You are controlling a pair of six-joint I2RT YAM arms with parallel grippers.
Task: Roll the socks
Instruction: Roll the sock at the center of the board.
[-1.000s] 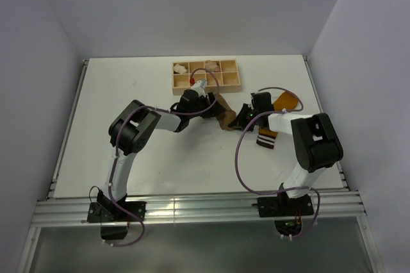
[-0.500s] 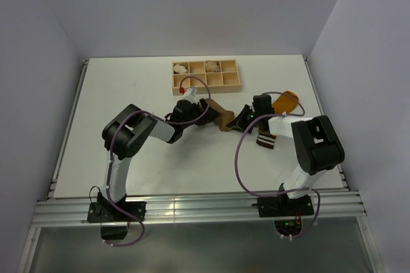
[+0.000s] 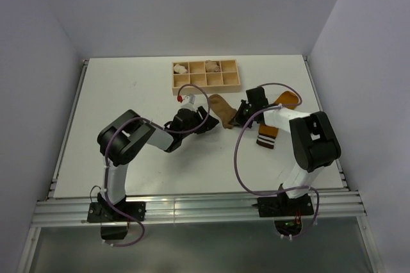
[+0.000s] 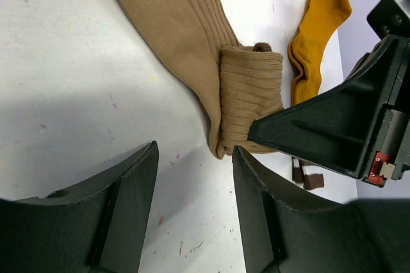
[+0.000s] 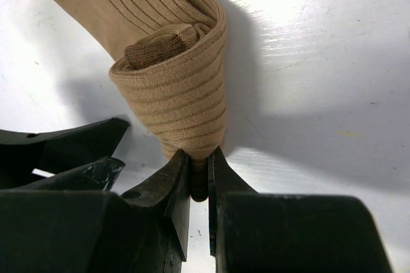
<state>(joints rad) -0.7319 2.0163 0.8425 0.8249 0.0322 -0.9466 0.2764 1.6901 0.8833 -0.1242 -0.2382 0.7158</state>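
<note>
– Toward the far edge of the desk, what stands around the work?
– A shallow wooden tray split into square compartments. Pale crumpled fabric bundles sit in two compartments of its far row. Purple cables loop off both arms above the white top.
– And the socks?
– The tan sock lies just on the near side of the tray, about midway across the desk. It is ribbed knit, with one end wound into a fat roll. The mustard sock lies flat toward the right edge, close beside the roll. Its brown-and-white striped cuff points at the near edge.
– Anything in the way?
– In the left wrist view, the right arm's black housing crosses the mustard sock and hides its middle.
– The fingers?
– The right fingers are pinched on the outer layer of the roll, with fabric squeezed between them. The left fingers stand apart over bare desk and hold nothing. One tip is just beside the roll's edge.
– Any writing?
– A small red-and-white tab sits on that housing, too small to read.
– Surfaces?
– The desk is matte white, scuffed and flecked with tiny coloured specks. The fingers are black moulded plastic.
</note>
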